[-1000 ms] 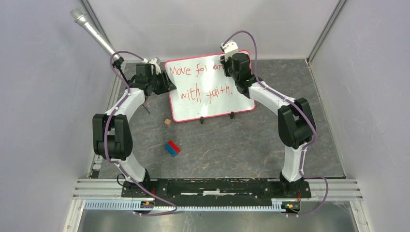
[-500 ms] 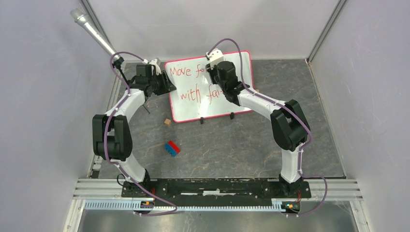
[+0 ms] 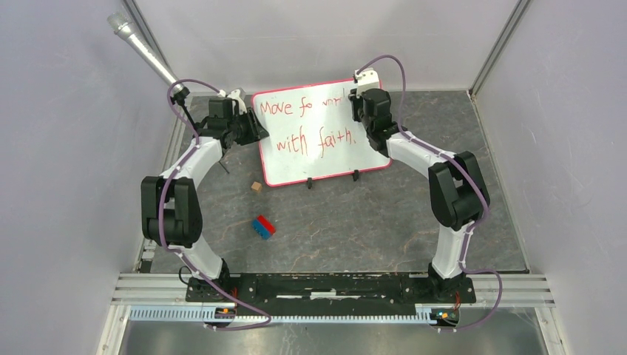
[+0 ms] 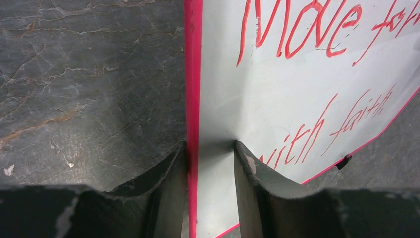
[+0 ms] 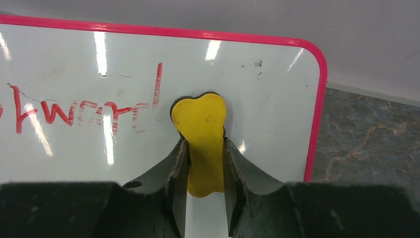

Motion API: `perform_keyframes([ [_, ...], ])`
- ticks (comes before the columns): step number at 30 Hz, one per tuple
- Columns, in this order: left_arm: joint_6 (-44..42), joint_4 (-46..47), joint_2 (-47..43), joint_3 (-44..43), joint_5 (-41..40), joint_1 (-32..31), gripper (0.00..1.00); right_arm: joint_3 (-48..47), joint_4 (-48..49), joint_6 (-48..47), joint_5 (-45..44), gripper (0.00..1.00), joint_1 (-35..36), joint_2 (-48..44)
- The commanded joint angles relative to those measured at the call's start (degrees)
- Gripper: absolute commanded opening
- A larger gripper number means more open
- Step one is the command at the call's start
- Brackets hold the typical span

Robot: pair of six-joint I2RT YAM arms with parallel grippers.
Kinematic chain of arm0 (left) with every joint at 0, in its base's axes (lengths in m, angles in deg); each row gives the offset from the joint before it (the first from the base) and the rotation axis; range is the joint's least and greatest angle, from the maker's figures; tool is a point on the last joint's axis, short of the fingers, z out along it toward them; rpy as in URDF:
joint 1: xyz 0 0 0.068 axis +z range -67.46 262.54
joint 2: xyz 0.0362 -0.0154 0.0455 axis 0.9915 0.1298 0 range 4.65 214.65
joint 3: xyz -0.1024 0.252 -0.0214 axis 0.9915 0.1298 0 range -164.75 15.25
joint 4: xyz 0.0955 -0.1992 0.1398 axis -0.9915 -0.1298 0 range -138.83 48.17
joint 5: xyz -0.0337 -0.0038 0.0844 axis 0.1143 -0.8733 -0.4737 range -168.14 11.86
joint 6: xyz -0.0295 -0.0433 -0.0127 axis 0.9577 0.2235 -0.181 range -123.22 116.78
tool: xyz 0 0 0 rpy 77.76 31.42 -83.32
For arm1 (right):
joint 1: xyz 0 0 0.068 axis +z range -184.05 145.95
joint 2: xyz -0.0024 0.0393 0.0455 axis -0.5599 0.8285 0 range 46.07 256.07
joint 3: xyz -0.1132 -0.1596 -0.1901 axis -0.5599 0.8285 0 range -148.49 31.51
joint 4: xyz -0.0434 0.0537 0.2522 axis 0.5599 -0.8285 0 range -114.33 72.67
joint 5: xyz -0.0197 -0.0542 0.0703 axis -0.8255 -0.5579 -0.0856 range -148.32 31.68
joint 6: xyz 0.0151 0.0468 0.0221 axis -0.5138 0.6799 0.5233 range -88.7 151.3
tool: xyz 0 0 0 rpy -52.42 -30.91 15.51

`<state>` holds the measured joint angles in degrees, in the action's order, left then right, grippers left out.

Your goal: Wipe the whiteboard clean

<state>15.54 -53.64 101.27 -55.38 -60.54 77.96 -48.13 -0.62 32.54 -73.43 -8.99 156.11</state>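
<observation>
From the top external view, the whiteboard (image 3: 318, 140) sat at the far middle of the grey stone-patterned table (image 3: 355, 222), with its two black clip feet (image 3: 308, 183) on the near edge. Red handwriting covered most of its face. The left tool (image 3: 255, 133) sat at the board's left rim. The right tool (image 3: 360, 95) was over the board's far right part, near the top edge. A small wooden cube (image 3: 256, 186) lay just off the near left corner, and a red-and-blue block (image 3: 263, 226) lay nearer the arm bases. A microphone (image 3: 140, 48) slanted in at the far left.

In the left wrist view, the left tool (image 4: 210, 163) was pinched on the whiteboard (image 4: 297, 99) at its edge, one finger (image 4: 168, 173) on the outer side of the pink rim and the other on the white face. Red words ran across the board beyond it, and bare table (image 4: 89, 74) lay to the left.

In the right wrist view, the right tool (image 5: 204, 144) was clamped around a yellow eraser pad (image 5: 200, 124), which lay against the whiteboard (image 5: 74, 158) near its rounded top right corner. Smudged red letters stood just left of the pad. The board face to its right was white but for a few faint specks, and the table (image 5: 366, 129) showed past the rim.
</observation>
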Motion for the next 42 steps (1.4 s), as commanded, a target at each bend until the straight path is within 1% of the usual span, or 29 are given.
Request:
perform_keyframes([
  [1,-2.13,1.53,-2.99,0.88,-0.42,-0.61,0.44,1.76,2.08,0.79,2.37,0.3,0.83,-2.93],
  [4,-2.15,1.53,-4.06,1.39,-1.52,-1.15,0.45,1.94,2.75,-0.32,3.01,0.3,1.64,-2.89],
  [5,-2.24,1.73,-4.68,1.79,-2.06,-1.23,0.49,1.97,2.97,-0.41,3.08,0.3,1.78,-2.98],
  [8,-1.26,4.08,-9.03,4.75,-3.25,-1.22,0.68,2.59,3.59,-0.31,3.14,0.3,1.85,-3.33],
  [10,-0.22,6.31,-13.11,7.55,-5.29,-1.28,0.84,2.81,3.77,-0.19,3.45,0.3,1.85,-3.49],
  [11,0.14,7.09,-15.14,8.41,-6.27,-1.3,0.89,2.78,3.91,-0.18,3.96,0.3,1.84,-3.51],
  [12,0.42,7.11,-16.65,8.92,-7.32,-1.33,0.93,2.77,3.79,-0.36,4.39,0.3,1.84,-3.52],
  [13,0.6,6.34,-18.33,8.66,-8.07,-1.51,0.94,2.73,3.77,-0.43,4.76,0.3,1.81,-3.52],
  [14,0.19,5.52,-19.62,8.07,-8.96,-2.1,0.99,2.69,3.87,-0.74,5.14,0.3,1.84,-3.62],
  [16,-2.33,3.43,-20.73,5.59,-10.74,-4.35,1.0,2.68,3.82,-0.77,5.46,0.3,1.85,-3.77],
  [18,-4.89,0.58,-19.54,1.29,-11.75,-6.72,1.0,2.81,3.81,-2.93,6.07,0.3,1.84,-3.87],
  [20,-6.39,-1.28,-16.16,-4.54,-9.11,-7.92,1.0,2.75,3.97,-3.7,7.07,0.3,1.84,-3.82],
  [22,-6.88,-4.11,-10.63,-11.65,-5.27,-8.16,1.0,2.75,3.95,-4.36,8.39,0.3,1.84,-3.7],
  [24,-7.89,-9.29,-3.39,-20.68,-0.77,-8.17,1.0,2.81,4.01,-4.95,9.26,0.3,1.84,-3.69],
  [30,-11.55,-21.14,13.16,-46.46,1.86,-7.99,1.0,2.38,3.36,-5.9,8.97,0.3,1.85,-3.44],
  [33,-13.2,-28.8,22.8,-59.56,3.77,-7.43,1.0,1.77,2.77,-6.3,9.77,0.3,1.81,-2.95],
  [35,-13.46,-31.59,27.65,-66.77,7.95,-6.73,1.0,1.5,2.55,-6.51,10.48,0.3,1.76,-2.7],
  [39,-12.65,-30.29,32.64,-70.81,12.42,-6.23,0.99,0.37,2.25,-6.25,10.89,0.3,1.83,-1.88],
  [42,-11.58,-25.77,34.34,-70.94,18.43,-6.23,0.93,-0.08,2.15,-5.99,11.14,0.3,1.88,-1.67],
])
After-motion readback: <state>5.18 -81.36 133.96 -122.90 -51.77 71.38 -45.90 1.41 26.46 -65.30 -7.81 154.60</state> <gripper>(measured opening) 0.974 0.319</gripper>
